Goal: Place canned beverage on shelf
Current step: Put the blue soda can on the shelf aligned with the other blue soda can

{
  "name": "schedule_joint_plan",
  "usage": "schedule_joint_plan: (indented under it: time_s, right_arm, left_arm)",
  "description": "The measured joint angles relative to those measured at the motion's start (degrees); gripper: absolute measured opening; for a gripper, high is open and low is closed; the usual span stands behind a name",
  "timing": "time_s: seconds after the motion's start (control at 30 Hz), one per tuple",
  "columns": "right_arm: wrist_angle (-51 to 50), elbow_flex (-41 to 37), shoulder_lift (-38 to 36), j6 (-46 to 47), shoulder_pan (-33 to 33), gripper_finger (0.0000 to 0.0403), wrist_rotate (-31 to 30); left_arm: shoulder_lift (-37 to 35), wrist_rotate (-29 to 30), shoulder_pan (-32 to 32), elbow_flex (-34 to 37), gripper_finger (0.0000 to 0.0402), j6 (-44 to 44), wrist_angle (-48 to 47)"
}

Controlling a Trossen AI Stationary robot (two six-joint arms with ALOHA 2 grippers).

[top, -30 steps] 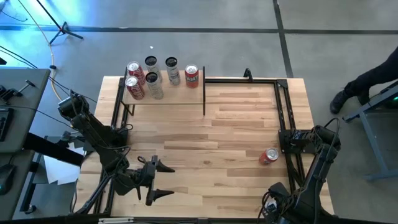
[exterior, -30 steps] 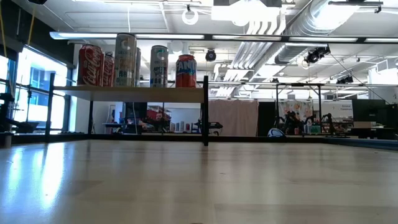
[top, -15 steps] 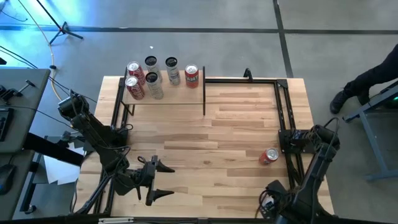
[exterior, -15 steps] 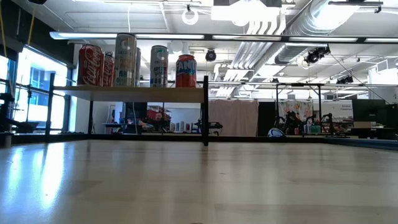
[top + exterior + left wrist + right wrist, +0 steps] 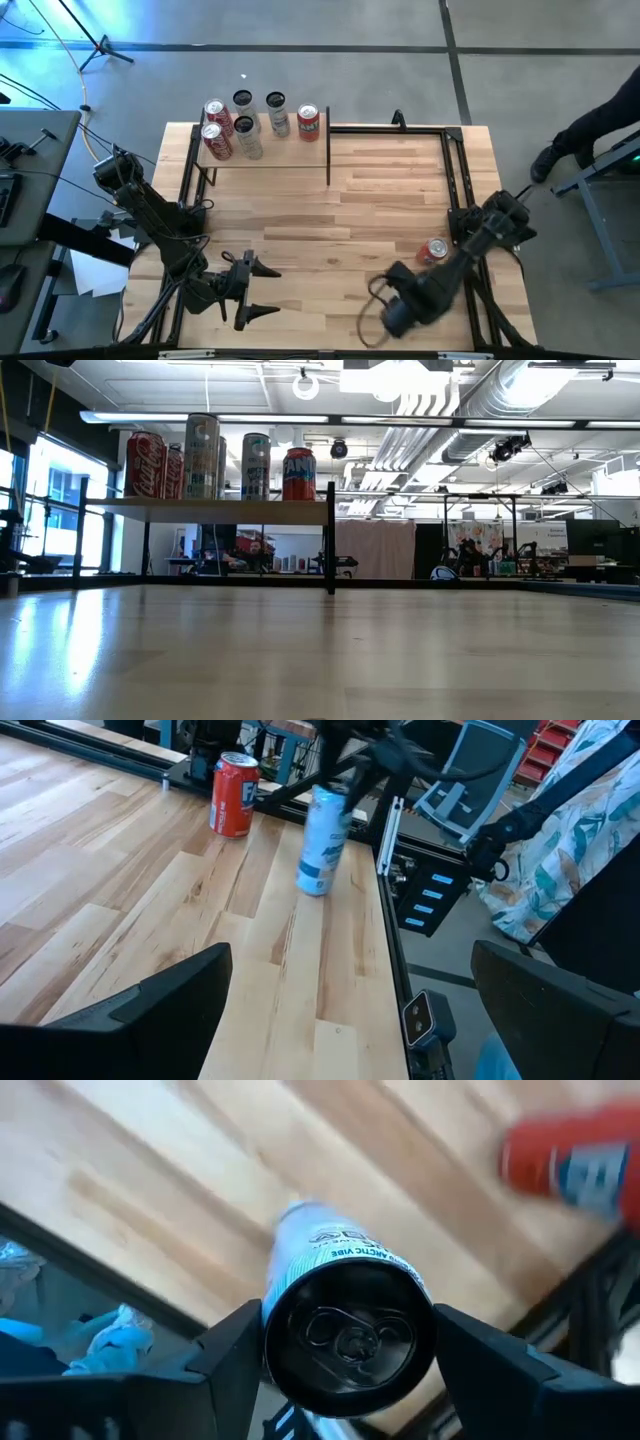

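A tall white and blue can (image 5: 322, 840) hangs in my right gripper (image 5: 396, 310), over the near right part of the table; in the high view the gripper hides it. A red can (image 5: 432, 250) stands upright on the tabletop just to the far right of it. The shelf (image 5: 285, 152), a pale board on black posts, stands at the far left corner with several cans (image 5: 215, 455) upright on it. My left gripper (image 5: 262, 290) waits open near the table's near left edge, pointing toward the right. My right gripper pinches the white and blue can just under its top rim (image 5: 300, 1270), one finger (image 5: 235, 1365) on each side of it. The fingers come from above, pointing down. The can hangs below them, slightly tilted, and looks clear of the tabletop.
A black metal frame (image 5: 450, 170) runs along the table's far and right sides. The middle of the plank tabletop (image 5: 340, 210) is bare wood. A person's leg and shoe (image 5: 560, 150) show beyond the table's right edge.
My right arm has swung from the near right corner toward the table's left along the near edge, rolling its wrist, and now reaches out over the tabletop. The red can has stayed where it was.
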State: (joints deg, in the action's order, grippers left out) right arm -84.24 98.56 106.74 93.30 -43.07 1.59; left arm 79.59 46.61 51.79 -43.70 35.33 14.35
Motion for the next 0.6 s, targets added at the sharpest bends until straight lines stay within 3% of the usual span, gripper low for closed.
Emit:
schedule_joint_plan:
  time_s: [0.33, 0.6]
  right_arm:
    - [4.7, -0.2, 0.3, -17.4, 13.0, 0.0245, -3.1]
    - [5.8, -0.2, 0.3, -12.3, 9.4, 0.0245, 1.6]
  left_arm:
    - [-0.2, -2.8, 0.1, 0.0, 0.0387, 0.0, 0.0]
    - [-0.2, -2.8, 0.8, 0.0, 0.0387, 0.0, 0.0]
